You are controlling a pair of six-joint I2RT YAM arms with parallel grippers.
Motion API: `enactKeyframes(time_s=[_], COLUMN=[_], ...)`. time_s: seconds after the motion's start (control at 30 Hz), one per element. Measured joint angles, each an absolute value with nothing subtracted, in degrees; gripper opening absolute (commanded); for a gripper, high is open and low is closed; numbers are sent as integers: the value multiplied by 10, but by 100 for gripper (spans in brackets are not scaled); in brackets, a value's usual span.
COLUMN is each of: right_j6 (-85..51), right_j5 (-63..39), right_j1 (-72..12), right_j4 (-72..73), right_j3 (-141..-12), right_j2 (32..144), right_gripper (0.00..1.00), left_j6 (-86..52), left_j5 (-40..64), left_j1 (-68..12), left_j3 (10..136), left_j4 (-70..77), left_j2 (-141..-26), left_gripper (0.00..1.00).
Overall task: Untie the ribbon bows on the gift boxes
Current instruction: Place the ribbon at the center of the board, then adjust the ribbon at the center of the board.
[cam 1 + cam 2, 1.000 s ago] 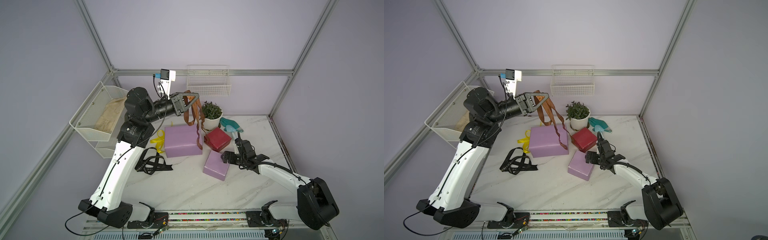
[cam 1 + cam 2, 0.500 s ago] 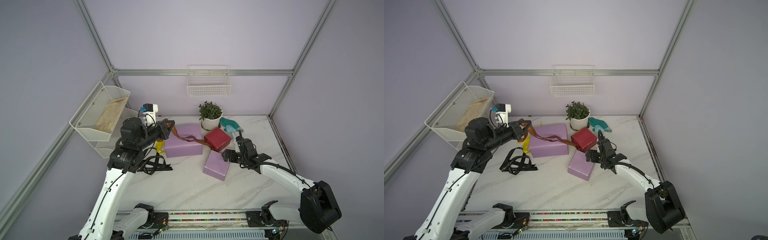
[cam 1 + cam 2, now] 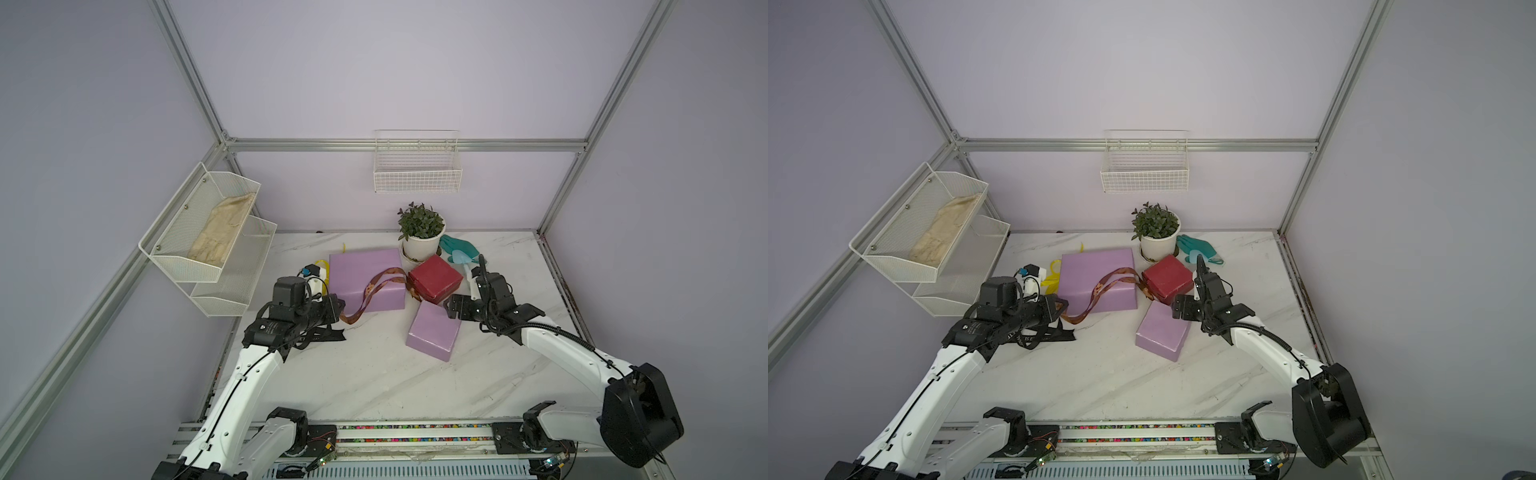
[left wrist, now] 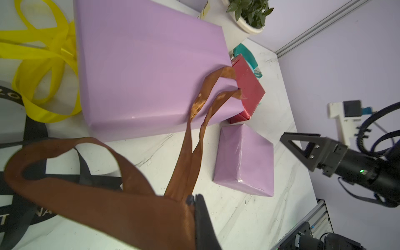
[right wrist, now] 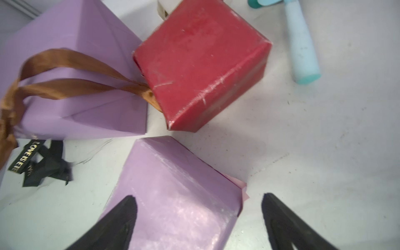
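Yellow ribbon (image 4: pixel 43 65) and black ribbon (image 3: pixel 1042 334) lie loose on bench (image 3: pixel 374 374), left of big box (image 3: pixel 361 270). Left tool (image 3: pixel 338 309): clamped on brown ribbon (image 3: pixel 376 286), which trails over big box to the left edge of red box (image 3: pixel 436 277). Satin: soft, light, likely slippery, so pinch it flat. Red box is probably light and may drag. Right tool (image 3: pixel 452 309): fingers apart over small box (image 3: pixel 432 332), gripping nothing.

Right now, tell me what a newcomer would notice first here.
The brown ribbon, stretching from the red box across the big lilac box into the shut left claw. Then the yellow ribbon lying loose beside that box, and the right claw open at the small lilac box.
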State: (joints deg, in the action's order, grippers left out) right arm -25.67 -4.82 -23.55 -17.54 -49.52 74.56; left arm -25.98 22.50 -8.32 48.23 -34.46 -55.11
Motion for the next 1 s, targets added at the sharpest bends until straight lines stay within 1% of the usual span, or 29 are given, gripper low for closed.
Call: enactKeyframes(time_s=[0.03, 0.1, 0.3, 0.33, 0.37, 0.4, 0.43, 0.53, 0.63, 0.73, 0.8, 0.83, 1.0], right_j6=[-255, -254, -258, -260, -263, -265, -270, -287, -305, -317, -324, -327, -340], right_j5=[-58, -77, -81, -78, -71, -68, -63, -52, -40, -27, -25, -25, -37], right_j1=[-236, -237, -282, -294, -305, -313, -321, -339, -352, -358, -360, -361, -361], right_j4=[-173, -163, -147, -148, -150, -152, -155, -158, -160, -161, -159, -157, -132], right_j3=[-518, -565, -676, -694, -713, -729, -747, -785, -796, -806, -812, -812, -808], right_j2=[752, 776, 892, 916, 941, 961, 983, 1033, 1054, 1066, 1075, 1079, 1082], right_gripper=[74, 73, 78, 80, 83, 84, 85, 89, 94, 93, 89, 85, 57], left_j6=[-256, -249, -232, -229, -228, -224, -222, -218, -218, -216, -216, -215, -213], left_j5=[224, 220, 193, 187, 181, 177, 172, 156, 140, 125, 119, 117, 106], left_j1=[-83, -83, -83, -83, -83, -83, -83, -83, -83, -83, -83, -83, -83], left_j3=[472, 459, 451, 451, 451, 451, 451, 451, 451, 451, 451, 451, 452], left_j4=[-349, -356, -371, -372, -373, -374, -375, -382, -388, -389, -390, -391, -400], left_j2=[-554, -570, -675, -689, -701, -709, -719, -734, -732, -721, -709, -703, -690], left_gripper=[0, 0, 0, 5, 21, 53, 99, 100, 100, 100, 100, 100, 100])
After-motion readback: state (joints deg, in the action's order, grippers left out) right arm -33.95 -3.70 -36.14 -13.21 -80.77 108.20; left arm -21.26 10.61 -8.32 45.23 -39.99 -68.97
